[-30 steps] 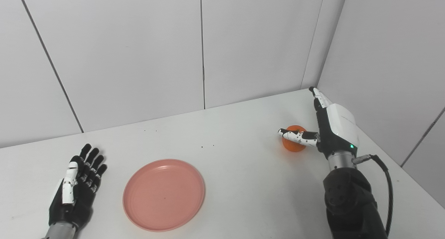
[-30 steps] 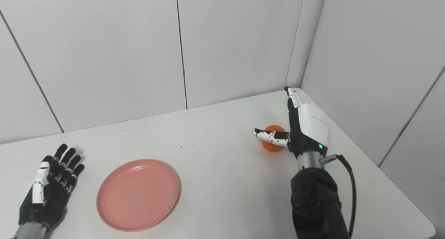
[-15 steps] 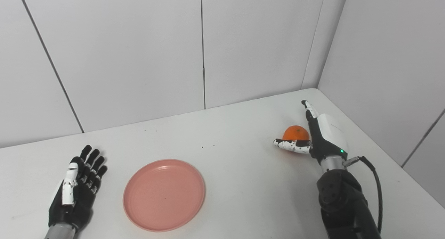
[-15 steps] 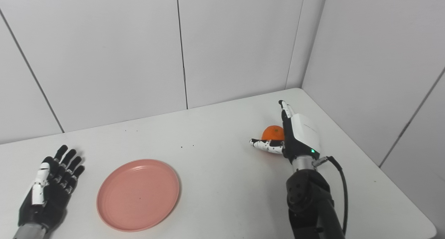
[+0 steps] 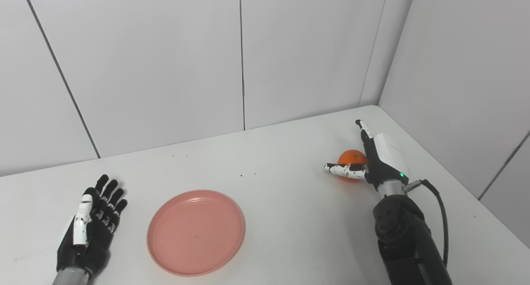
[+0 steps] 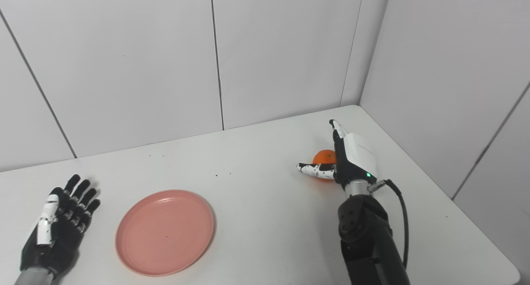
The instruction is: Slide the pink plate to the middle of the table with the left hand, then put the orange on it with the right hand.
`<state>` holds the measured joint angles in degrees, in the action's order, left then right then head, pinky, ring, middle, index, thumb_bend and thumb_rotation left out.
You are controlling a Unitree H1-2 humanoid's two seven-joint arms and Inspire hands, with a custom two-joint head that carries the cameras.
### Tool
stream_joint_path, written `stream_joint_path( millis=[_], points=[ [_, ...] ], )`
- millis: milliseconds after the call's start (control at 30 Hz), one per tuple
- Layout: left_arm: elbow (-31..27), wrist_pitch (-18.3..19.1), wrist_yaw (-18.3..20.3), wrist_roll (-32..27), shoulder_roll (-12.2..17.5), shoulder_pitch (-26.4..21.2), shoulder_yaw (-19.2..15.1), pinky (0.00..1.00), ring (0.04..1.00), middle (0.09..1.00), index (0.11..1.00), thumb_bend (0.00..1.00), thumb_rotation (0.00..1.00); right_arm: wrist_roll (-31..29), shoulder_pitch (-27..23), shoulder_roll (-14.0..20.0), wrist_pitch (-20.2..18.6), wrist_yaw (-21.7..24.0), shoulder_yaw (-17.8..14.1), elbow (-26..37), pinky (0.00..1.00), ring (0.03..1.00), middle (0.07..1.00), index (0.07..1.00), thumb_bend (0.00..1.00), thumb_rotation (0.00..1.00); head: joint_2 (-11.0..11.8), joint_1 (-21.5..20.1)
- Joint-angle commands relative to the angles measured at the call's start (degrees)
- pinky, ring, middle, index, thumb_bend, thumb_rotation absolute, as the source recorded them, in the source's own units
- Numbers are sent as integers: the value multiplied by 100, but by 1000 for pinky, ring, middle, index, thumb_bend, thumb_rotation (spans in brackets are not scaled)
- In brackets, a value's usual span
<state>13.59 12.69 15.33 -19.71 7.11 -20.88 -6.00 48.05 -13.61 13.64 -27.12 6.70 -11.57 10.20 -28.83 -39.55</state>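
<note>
Reaching step: the orange is being approached by the right hand, so the second half of the task is judged to be in hand; nothing is lifted yet.
Left hand (image 5: 92, 229): laid palm up on the table at the near left, fingers spread apart, nothing held.
Pink plate (image 5: 195, 231): seen just to the right of the left hand, apart from it, flat on the table (image 5: 281, 218) and empty; it lies left of the table's middle, well apart from the right hand.
Right arm: brought in from the near right edge, a black cable looped beside the wrist.
Right hand (image 5: 374, 158): set on edge, fingers stretched straight toward the far corner, thumb held out to the left; the hand is spread apart and closed on nothing.
Orange (image 5: 351, 157): found in the crook between the thumb and the palm of the right hand, behind the thumb and just left of the palm; whether it is touched cannot be told. It rests on the table near the far right corner.
Next move: the fingers and thumb are to be curled around the orange until it is firmly held, then it is to be lifted and carried left and nearer, to be set on the plate.
Risk: a round fruit is judged likely to roll away if nudged before being enclosed.
</note>
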Motion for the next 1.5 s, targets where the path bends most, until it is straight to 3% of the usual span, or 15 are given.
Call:
stream_joint_path(
  millis=[0, 900, 1467],
  points=[
    [31, 172, -81, 30, -9, 57, 9, 1000, 996, 998, 997, 297, 1000, -26, -219, 154, 24, -149, -60, 68, 702, 853, 927, 926, 949, 359, -4, -4],
    [-161, 363, -168, -35, -45, 91, -28, 1000, 984, 990, 983, 303, 1000, 292, -364, 98, 21, 544, -421, -242, 704, 852, 919, 920, 937, 381, -104, 46],
    [-194, 350, -160, 22, -19, 117, -2, 1000, 984, 988, 980, 296, 1000, 229, -558, 120, 21, 644, -350, -654, 749, 875, 920, 903, 941, 401, -149, 70]
  ],
)
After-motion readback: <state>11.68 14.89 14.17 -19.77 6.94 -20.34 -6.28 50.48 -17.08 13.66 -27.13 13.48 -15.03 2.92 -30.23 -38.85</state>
